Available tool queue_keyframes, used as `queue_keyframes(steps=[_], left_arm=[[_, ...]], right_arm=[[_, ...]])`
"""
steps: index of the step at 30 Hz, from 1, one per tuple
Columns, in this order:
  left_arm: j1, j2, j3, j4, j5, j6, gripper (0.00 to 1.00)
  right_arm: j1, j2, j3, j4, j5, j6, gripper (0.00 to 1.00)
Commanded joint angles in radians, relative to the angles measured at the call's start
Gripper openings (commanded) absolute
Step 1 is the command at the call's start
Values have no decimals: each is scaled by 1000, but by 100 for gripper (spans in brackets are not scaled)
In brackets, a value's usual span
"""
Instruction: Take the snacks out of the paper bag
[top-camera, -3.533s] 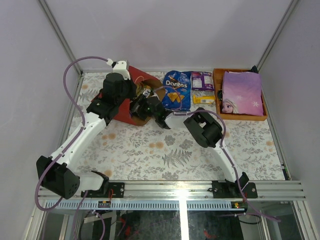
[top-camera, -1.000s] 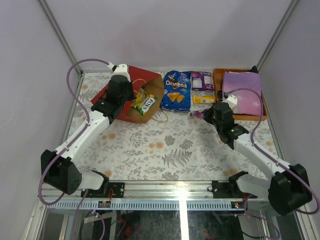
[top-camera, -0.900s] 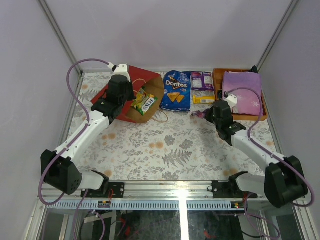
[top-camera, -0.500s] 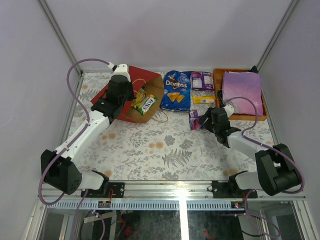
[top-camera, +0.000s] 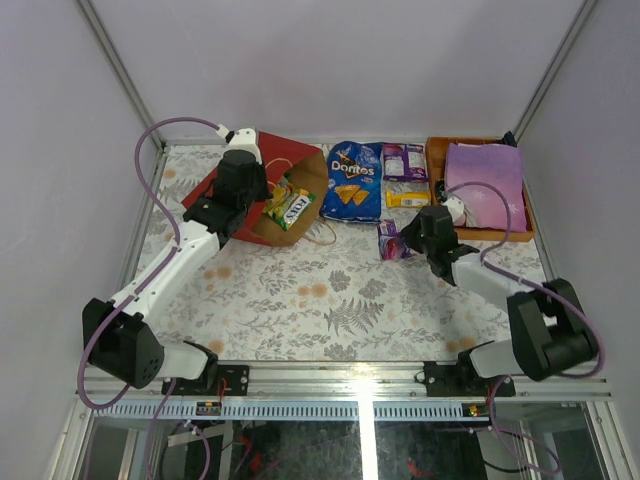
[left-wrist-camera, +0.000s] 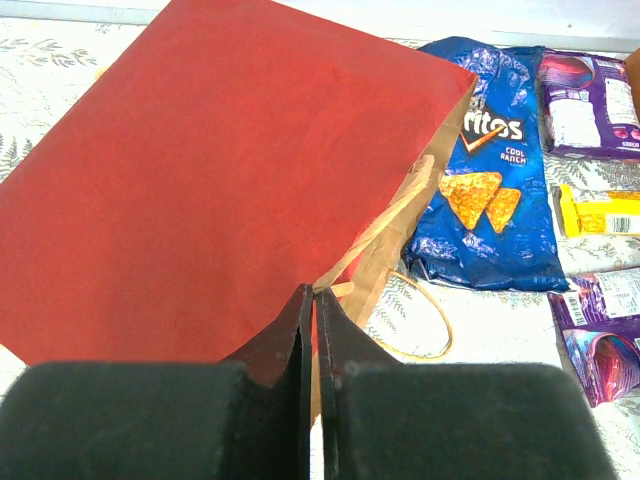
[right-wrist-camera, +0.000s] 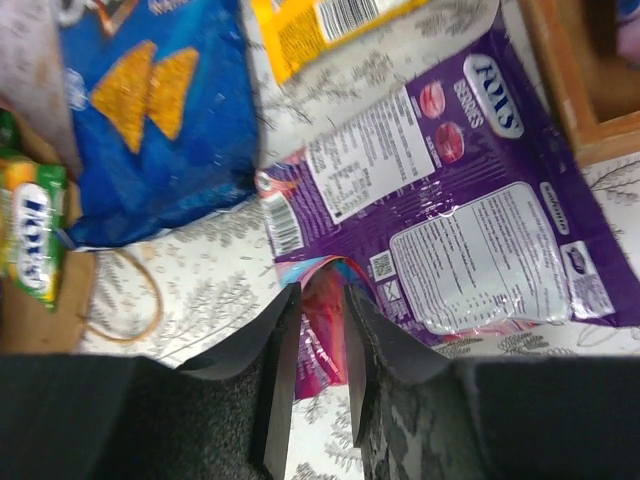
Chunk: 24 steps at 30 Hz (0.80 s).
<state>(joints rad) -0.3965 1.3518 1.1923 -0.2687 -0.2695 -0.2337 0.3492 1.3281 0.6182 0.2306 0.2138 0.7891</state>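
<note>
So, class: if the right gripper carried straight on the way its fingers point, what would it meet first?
The right gripper would first meet the small glossy purple packet, probably its pink end.

Pulls right gripper (right-wrist-camera: 320, 292) out of paper bag (left-wrist-camera: 200, 170), swings it rightward, lays purple Fox's packet (top-camera: 390, 240) on tablecloth (top-camera: 330, 300) near yellow pack (top-camera: 407, 200), spreads jaws, then half-narrows them.

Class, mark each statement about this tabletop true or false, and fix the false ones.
1. The Doritos bag lies outside the paper bag. True.
2. The paper bag is empty. False: a yellow-green packet shows in its mouth.
3. The left gripper is shut on the paper bag's rim. True.
4. The yellow packet lies in the orange tray. False: it lies on the table beside the tray, which holds a lilac princess-print item.
</note>
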Motion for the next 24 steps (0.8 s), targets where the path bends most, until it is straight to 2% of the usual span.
queue_keyframes(steps=[1, 5, 11, 21, 24], left_arm=[[6, -14, -2, 37, -5, 1, 0], [7, -19, -3, 31, -15, 3, 0], [7, -6, -1, 34, -11, 5, 0], [6, -11, -2, 24, -29, 11, 0], [7, -13, -3, 26, -33, 13, 0]], right_arm=[[-1, 154, 54, 53, -47, -14, 29], [-1, 245, 36, 119, -74, 25, 26], [-1, 294, 37, 148, -49, 36, 25], [-25, 445, 171, 150, -41, 38, 23], [-57, 478, 220, 173, -99, -18, 22]])
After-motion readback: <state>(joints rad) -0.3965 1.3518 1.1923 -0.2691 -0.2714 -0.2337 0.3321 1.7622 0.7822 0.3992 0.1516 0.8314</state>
